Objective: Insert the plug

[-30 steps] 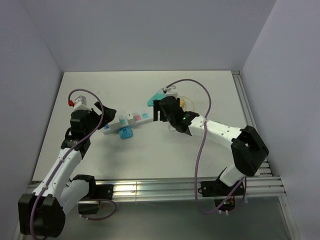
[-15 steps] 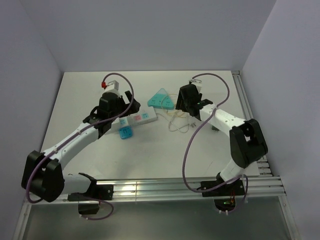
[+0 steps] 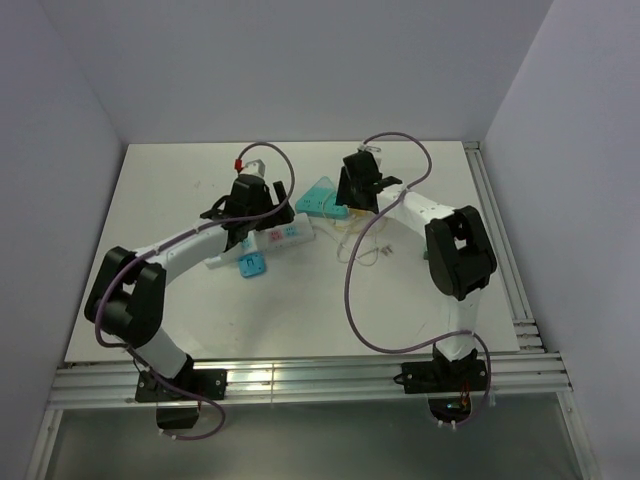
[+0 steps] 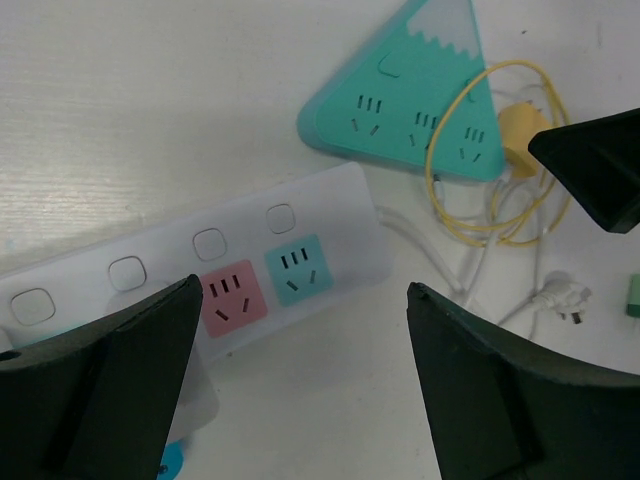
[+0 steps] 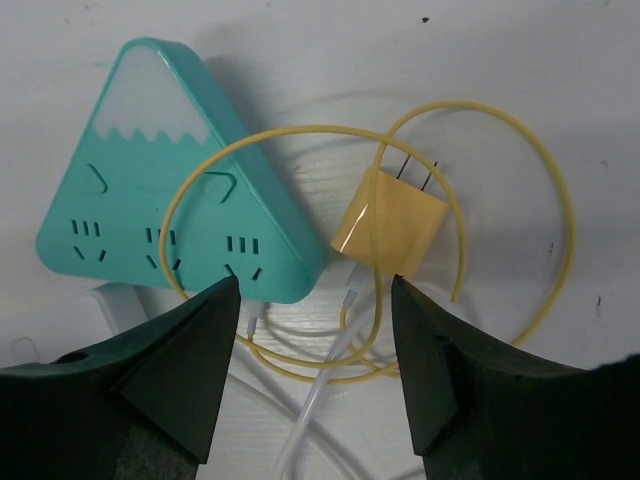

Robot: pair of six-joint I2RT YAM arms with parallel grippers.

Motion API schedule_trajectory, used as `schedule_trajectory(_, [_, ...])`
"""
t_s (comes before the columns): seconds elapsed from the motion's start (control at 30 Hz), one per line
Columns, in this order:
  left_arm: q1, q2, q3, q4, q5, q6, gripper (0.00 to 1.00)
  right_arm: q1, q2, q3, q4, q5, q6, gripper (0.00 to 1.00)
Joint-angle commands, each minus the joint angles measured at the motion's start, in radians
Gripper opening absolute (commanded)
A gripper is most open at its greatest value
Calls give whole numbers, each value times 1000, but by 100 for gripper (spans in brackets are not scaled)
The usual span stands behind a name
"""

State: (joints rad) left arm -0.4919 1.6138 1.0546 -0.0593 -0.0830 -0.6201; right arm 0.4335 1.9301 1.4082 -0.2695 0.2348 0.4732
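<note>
The strip (image 4: 160,240) lies just left of the triangle socket (image 5: 160,200). The left gripper (image 4: 305,288) hovers over the strip, jaws spread and empty. The yellow plug (image 5: 390,222) lies flat just right of the socket. The right gripper (image 5: 315,283) hangs above the plug, released and holding nothing.

The left arm (image 3: 175,245) and right arm (image 3: 425,212) are showing white shells between black joint housings. A purple cable (image 3: 347,295) is looping off each. The left hand (image 4: 300,300) and right hand (image 5: 315,290) are showing black wedge-shaped fingers. A red tag (image 3: 238,163) is marking the left wrist.
</note>
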Motion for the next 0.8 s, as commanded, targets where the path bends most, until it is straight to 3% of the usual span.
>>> schedule_trajectory(0.0, [-8,43,36,-59,-52,37,89,-9,26,76,12,-63,-36,71])
schedule_trajectory(0.1, [-8,63,47,-100,-107,59,86,-9,59,127,13,-113,-48,83])
schedule_trajectory(0.33, [-2,55,3,-128,-205,82,77,-4,141,256,14,-129,-47,83])
schedule_trajectory(0.47, [93,29,-39,-97,-156,95,76,10,204,379,-10,-120,-64,83])
schedule_trajectory(0.6, [171,9,-21,-112,-161,118,77,28,327,548,-72,-101,-76,84])
schedule_trajectory(0.77, [200,-74,-8,-74,-98,103,86,39,449,733,-168,-81,-81,86])
